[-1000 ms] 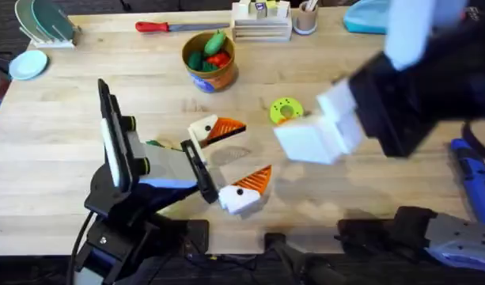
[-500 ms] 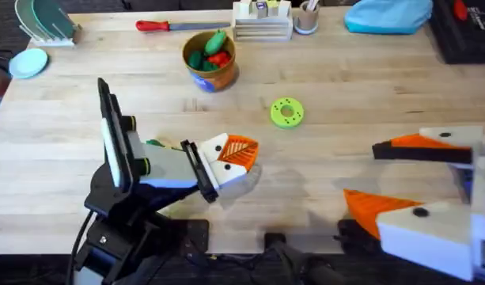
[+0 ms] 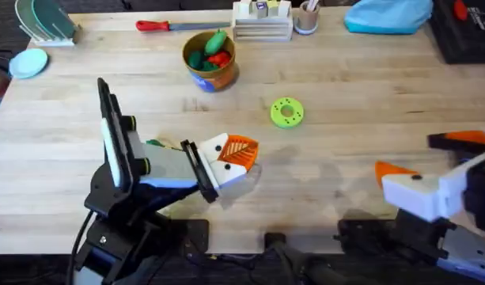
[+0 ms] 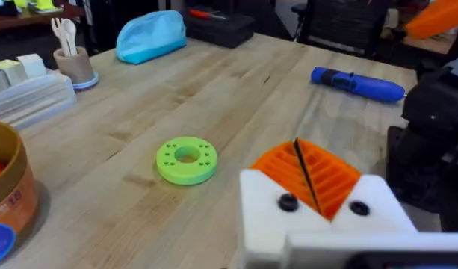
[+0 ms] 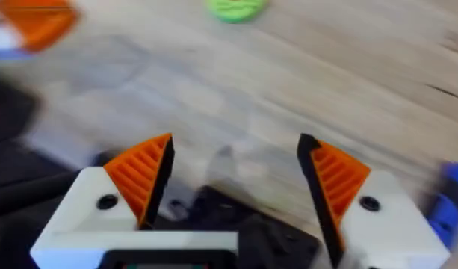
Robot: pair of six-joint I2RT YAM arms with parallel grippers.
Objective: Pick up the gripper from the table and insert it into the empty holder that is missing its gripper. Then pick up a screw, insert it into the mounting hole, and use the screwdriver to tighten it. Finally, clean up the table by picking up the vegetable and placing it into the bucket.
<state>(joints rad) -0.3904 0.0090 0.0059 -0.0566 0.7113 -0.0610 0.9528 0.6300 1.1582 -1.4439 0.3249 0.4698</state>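
Observation:
My left gripper rests low over the table's middle, its orange pads pressed together, shut with nothing visible between them. My right gripper hangs at the near right edge, open and empty. The blue screwdriver lies on the table by the right arm. The orange-brown bucket stands at the back middle with green and red toy vegetables inside. A slim dark-green piece with a tan end, apparently the vegetable, peeks out behind the left arm. The loose gripper, the empty holder and the screw are out of view.
A green ring disc lies right of the bucket. Along the back edge are a red-handled file, stacked trays, a cup, a blue pouch and a black case. Plates stand at the far left.
The right arm came down from close under the camera and drew back to the near right edge, jaws open. The left gripper went from open to shut and then stayed still.

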